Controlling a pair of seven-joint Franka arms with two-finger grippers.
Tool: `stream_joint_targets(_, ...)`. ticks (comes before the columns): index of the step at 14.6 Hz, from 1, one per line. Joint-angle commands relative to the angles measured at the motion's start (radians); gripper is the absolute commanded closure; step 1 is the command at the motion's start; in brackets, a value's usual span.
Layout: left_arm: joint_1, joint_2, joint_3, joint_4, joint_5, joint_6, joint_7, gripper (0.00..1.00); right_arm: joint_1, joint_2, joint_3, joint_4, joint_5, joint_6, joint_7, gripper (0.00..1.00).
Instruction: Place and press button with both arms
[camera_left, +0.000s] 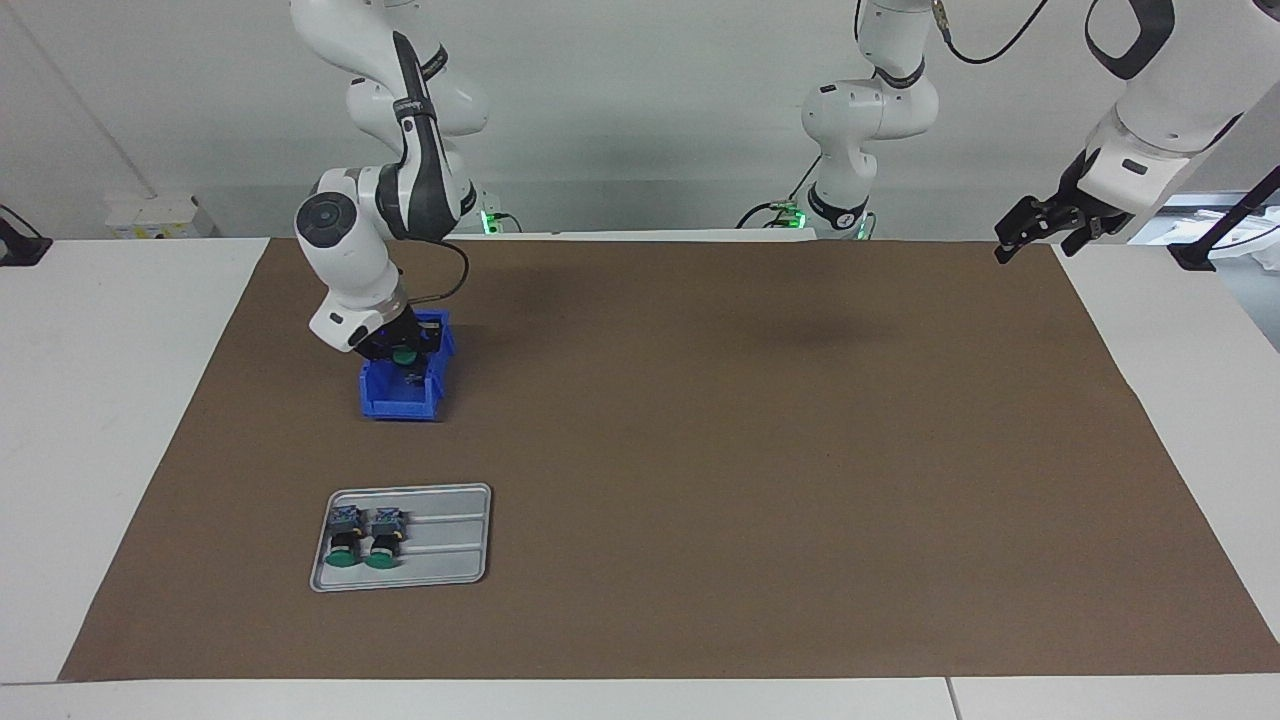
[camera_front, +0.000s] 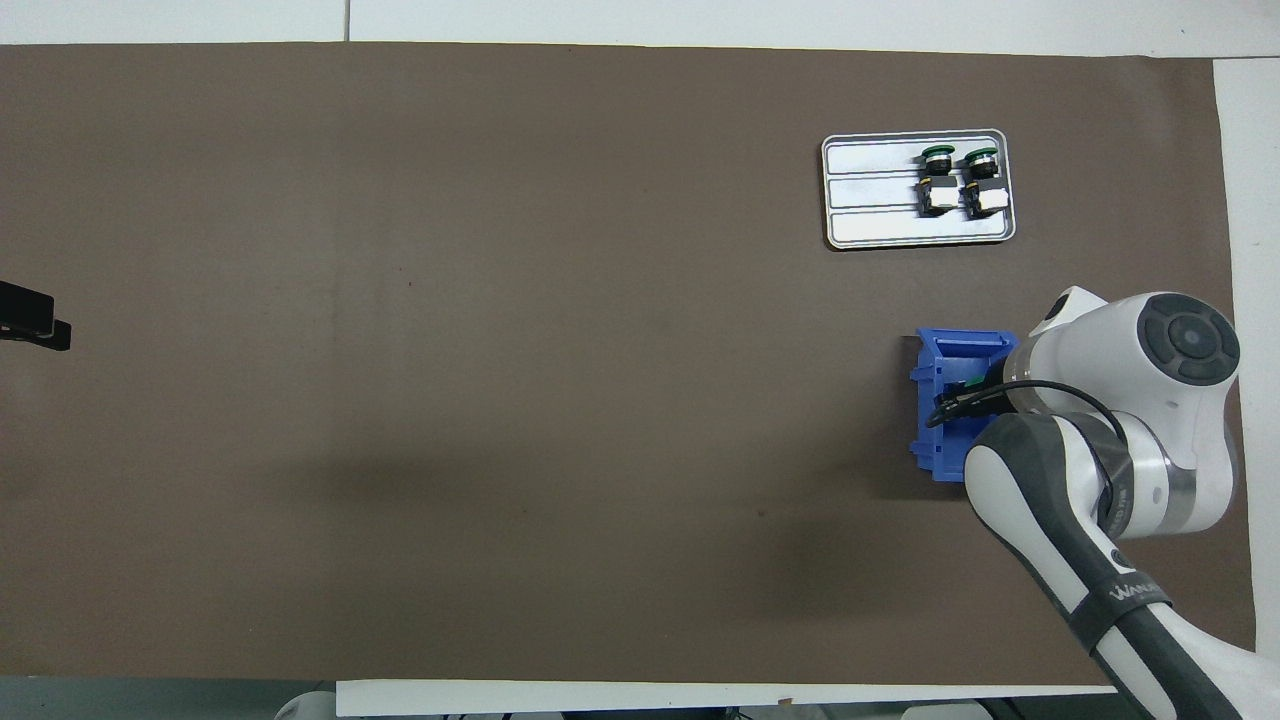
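Observation:
My right gripper (camera_left: 401, 352) reaches down into a blue bin (camera_left: 402, 405) at the right arm's end of the mat. It is shut on a button (camera_left: 404, 355) whose green cap shows between the fingertips. In the overhead view the arm hides most of that gripper, and only a speck of the green button (camera_front: 972, 382) shows in the blue bin (camera_front: 935, 445). Two more buttons (camera_left: 345, 538) (camera_left: 385, 537) lie side by side on a grey tray (camera_left: 450, 540), farther from the robots than the bin. My left gripper (camera_left: 1040, 225) waits open in the air at the left arm's end of the table.
A brown mat (camera_left: 750, 450) covers most of the white table. The grey tray (camera_front: 870, 190) holds its two buttons (camera_front: 938, 178) (camera_front: 980, 180) at the end toward the table's edge. Only the tip of the left gripper (camera_front: 30, 322) shows in the overhead view.

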Motion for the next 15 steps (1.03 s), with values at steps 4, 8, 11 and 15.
stream_joint_targets(4,0.005,-0.005,-0.002,-0.007,-0.010,0.008,-0.004,0.00,-0.014,-0.007,0.011,-0.005,-0.002,0.005,-0.015,0.46)
stream_joint_targets(8,0.005,-0.005,-0.002,-0.007,-0.010,0.008,-0.004,0.00,-0.014,-0.012,0.011,0.039,-0.002,-0.051,-0.020,0.46)
stream_joint_targets(11,0.005,-0.005,-0.002,-0.007,-0.010,0.008,-0.004,0.00,-0.017,-0.016,0.009,0.052,-0.002,-0.065,-0.026,0.46)
stream_joint_targets(15,0.005,-0.005,-0.002,-0.007,-0.010,0.008,-0.004,0.00,-0.031,-0.021,0.009,0.065,-0.002,-0.096,-0.026,0.47)
